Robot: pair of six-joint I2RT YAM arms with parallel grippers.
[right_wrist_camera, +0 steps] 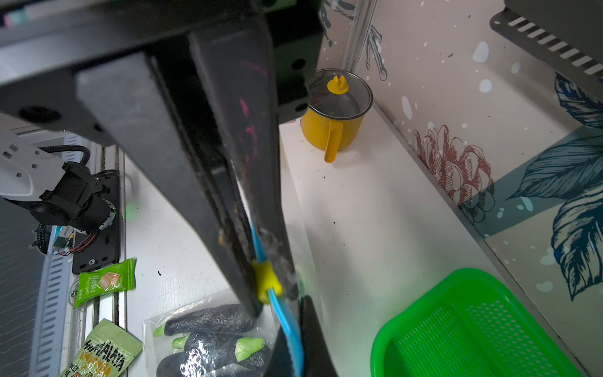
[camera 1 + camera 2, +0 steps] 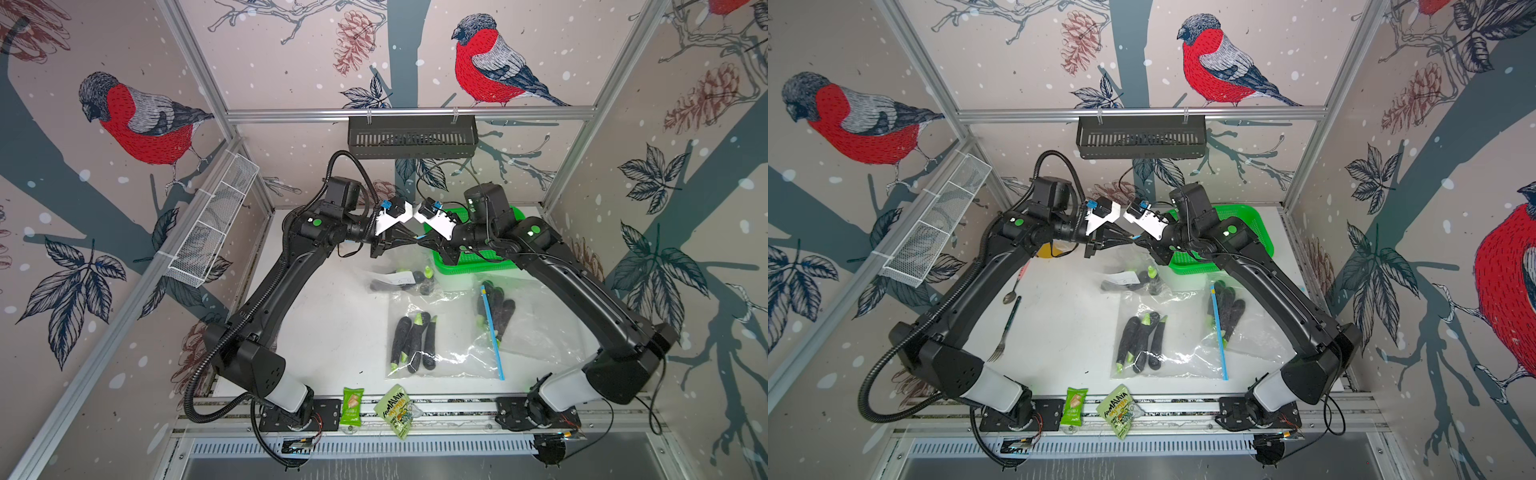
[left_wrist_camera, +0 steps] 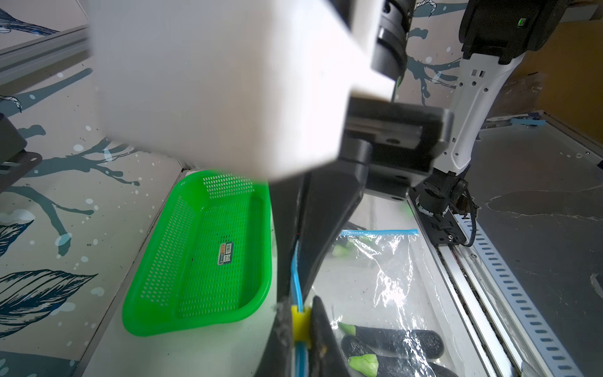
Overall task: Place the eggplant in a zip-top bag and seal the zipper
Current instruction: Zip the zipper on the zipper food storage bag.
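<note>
Sealing step judged in hand: eggplant (image 2: 380, 286) seen inside bag (image 2: 399, 270) at far centre, slider (image 3: 300, 321) pinched by L gripper (image 3: 300, 306), zip strip (image 1: 261, 241) clamped by R gripper (image 1: 293, 316); next, slider must be drawn along strip.

A green basket (image 3: 163, 261), lidded yellow mug (image 1: 329, 130), fork (image 2: 1005, 332), spoon (image 2: 1010, 296) and two snack packets (image 2: 352, 406) lie around the workspace

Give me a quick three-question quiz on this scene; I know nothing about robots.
1. True or false: the yellow pot has its lid on.
2. How many clear bags hold eggplants? A one, B three, C six.
3. Fill in: the left gripper pinches the zipper's ____ slider.
Key: 1 true; 2 B; 3 yellow.
</note>
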